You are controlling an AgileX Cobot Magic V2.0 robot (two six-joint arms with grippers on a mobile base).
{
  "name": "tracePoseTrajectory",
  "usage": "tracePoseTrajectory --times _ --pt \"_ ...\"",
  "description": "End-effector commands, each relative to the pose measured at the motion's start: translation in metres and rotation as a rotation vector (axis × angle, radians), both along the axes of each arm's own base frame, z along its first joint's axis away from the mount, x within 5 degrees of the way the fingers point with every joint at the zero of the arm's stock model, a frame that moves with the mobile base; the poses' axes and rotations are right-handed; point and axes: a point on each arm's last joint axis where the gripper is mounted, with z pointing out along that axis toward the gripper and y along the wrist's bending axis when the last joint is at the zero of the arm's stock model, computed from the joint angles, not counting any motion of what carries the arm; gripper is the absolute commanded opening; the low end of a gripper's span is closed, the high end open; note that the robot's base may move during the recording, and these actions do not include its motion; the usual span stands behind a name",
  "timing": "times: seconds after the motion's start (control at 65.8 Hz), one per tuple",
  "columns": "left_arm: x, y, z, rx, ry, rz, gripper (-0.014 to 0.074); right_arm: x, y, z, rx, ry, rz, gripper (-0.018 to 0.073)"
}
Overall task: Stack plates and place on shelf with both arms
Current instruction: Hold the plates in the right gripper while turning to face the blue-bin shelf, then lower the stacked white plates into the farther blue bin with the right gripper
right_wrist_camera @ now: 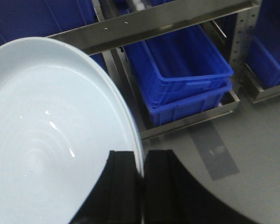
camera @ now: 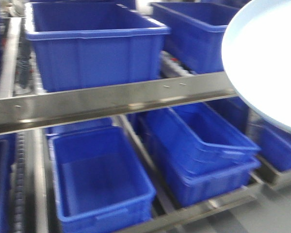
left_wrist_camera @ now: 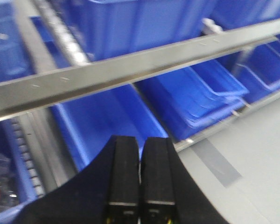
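A large pale bluish-white plate (camera: 266,58) hangs tilted in the air at the upper right of the front view, in front of the shelf's steel rail (camera: 111,99). In the right wrist view its glossy face (right_wrist_camera: 51,140) fills the left half, and my right gripper (right_wrist_camera: 142,163) is shut on its rim, one finger on each side. My left gripper (left_wrist_camera: 140,149) is shut with nothing between its fingers, hovering before the same rail (left_wrist_camera: 130,70) and a lower blue bin. Neither arm shows in the front view.
The shelf holds blue plastic bins: two on the upper level (camera: 94,48) (camera: 194,34), an open one at lower left (camera: 99,179) and a nested pair at lower middle (camera: 199,150). Grey floor (right_wrist_camera: 252,140) lies in front, with a darker tape patch (right_wrist_camera: 214,149).
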Motion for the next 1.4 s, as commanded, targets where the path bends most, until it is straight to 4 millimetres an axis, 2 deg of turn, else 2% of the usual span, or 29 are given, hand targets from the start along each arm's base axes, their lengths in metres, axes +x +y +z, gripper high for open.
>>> tracePoseTrajectory --times 0.0,1.384 --pt "0.0035 -0.0015 0.0169 -0.045 -0.1 -0.001 0.0087 0.0033 -0.0004 0.0171 0.012 -0.115 -0.008 0.0048" --pt "0.0035 -0.0015 0.0169 -0.045 -0.1 -0.001 0.0087 0.0033 -0.0004 0.0171 0.012 -0.115 -0.008 0.0048"
